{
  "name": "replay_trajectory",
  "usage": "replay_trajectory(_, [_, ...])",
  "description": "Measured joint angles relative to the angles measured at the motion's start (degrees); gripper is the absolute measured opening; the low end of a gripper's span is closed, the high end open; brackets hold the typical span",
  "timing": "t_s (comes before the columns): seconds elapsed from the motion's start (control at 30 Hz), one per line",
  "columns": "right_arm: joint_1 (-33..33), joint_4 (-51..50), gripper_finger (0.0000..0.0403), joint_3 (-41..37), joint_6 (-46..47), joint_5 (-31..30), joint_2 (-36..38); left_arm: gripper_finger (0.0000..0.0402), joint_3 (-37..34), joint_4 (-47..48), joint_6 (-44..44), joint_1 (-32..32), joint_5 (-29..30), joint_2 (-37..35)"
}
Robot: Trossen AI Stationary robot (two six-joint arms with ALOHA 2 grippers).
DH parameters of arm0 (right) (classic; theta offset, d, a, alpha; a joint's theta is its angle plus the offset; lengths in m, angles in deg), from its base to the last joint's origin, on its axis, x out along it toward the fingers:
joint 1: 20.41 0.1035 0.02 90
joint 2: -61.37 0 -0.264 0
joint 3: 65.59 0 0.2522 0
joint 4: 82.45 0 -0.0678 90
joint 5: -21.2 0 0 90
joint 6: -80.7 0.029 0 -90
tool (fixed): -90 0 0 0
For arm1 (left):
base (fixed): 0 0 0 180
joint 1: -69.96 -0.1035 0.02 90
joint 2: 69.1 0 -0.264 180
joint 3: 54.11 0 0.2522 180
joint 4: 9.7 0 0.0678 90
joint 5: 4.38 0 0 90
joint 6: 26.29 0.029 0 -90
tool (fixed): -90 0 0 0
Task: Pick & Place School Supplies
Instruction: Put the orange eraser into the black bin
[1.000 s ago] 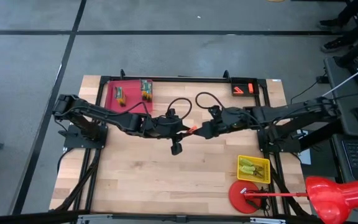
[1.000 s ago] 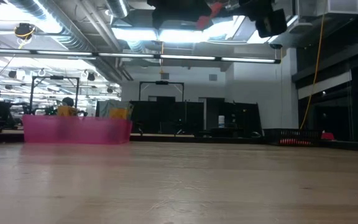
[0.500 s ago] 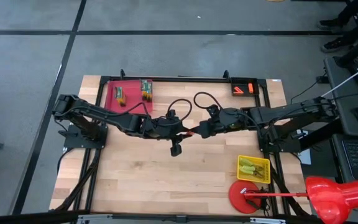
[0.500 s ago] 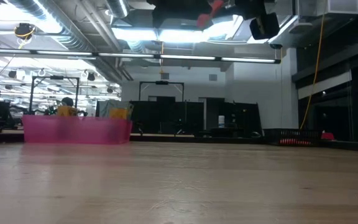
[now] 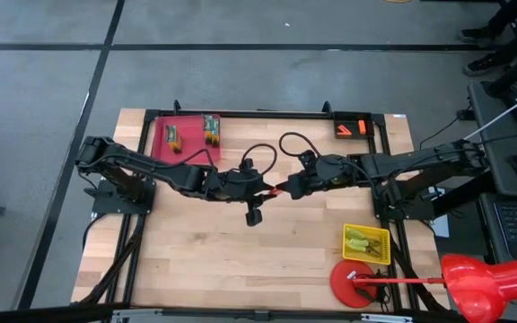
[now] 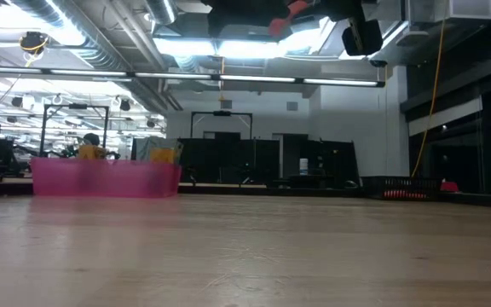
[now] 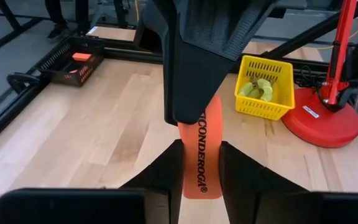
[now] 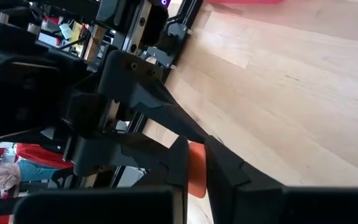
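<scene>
A flat orange piece (image 7: 202, 155) with black printed letters hangs in the air above the middle of the table (image 5: 240, 260), and both grippers are shut on it. My left gripper (image 7: 201, 149) has the end toward the table's left. My right gripper (image 8: 196, 155) has the other end. In the high view the piece (image 5: 275, 190) shows as a small orange spot between my left gripper (image 5: 266, 191) and my right gripper (image 5: 283, 189). In the low view it (image 6: 286, 12) shows at the very top, far above the tabletop. My left gripper pinches the orange piece's two long edges (image 7: 194, 177) between its two fingers, at the end toward the table's left. The fingers lie along the piece, slanting down. The piece is lifted clear of the table. My right gripper pinches the piece's opposite end (image 8: 197, 163) between its two fingers (image 7: 194, 74), coming from the table's right and slanting down. That end is covered by the fingers. Its jaws stand turned about a quarter against the left gripper's.
A pink tray (image 5: 162, 148) at the far left holds a crayon box (image 5: 211, 128) and another small item (image 5: 173, 137). A yellow mesh basket (image 5: 366, 242) with yellow-green things and a red stand base (image 5: 352, 283) sit near right. A black tray (image 5: 350, 126) sits far right.
My right gripper has shut on the free end of the orange piece, which my left gripper has kept holding in the same place. The piece stays lifted between the two.
</scene>
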Motion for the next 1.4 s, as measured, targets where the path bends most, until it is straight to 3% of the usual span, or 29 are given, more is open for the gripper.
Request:
replay_trajectory(0.27, [0.0,2.0,0.003,0.0,-1.1,-0.7,0.0,0.0127,0.1,2.5,2.8,1.4,8.9,-0.8])
replay_trajectory(0.53, [-0.1,2.5,0.0025,0.0,-2.1,-2.1,0.3,0.0178,0.0,11.3,5.5,1.2,13.6,-4.3])
replay_trajectory(0.7, [-1.8,-4.2,0.0025,0.1,-3.7,-2.9,0.4,0.019,0.0,17.7,3.4,1.5,18.9,-8.3])
replay_trajectory(0.8, [-4.4,-11.9,0.0025,0.1,-3.5,-7.1,0.6,0.0191,0.0,23.6,-2.9,2.7,22.8,-11.3])
replay_trajectory(0.97, [-10.3,-26.5,0.0025,0.0,-0.2,-16.0,1.8,0.0185,0.0,39.8,-26.4,2.8,29.1,-15.5])
replay_trajectory(1.07, [-14.7,-33.0,0.0025,0.0,3.1,-23.2,2.9,0.0178,0.0,48.2,-37.5,3.0,29.5,-16.3])
replay_trajectory(1.4, [-35.1,-40.2,0.0025,0.0,-1.9,-32.3,2.9,0.0155,0.0,51.0,-44.3,6.3,31.2,-16.3])
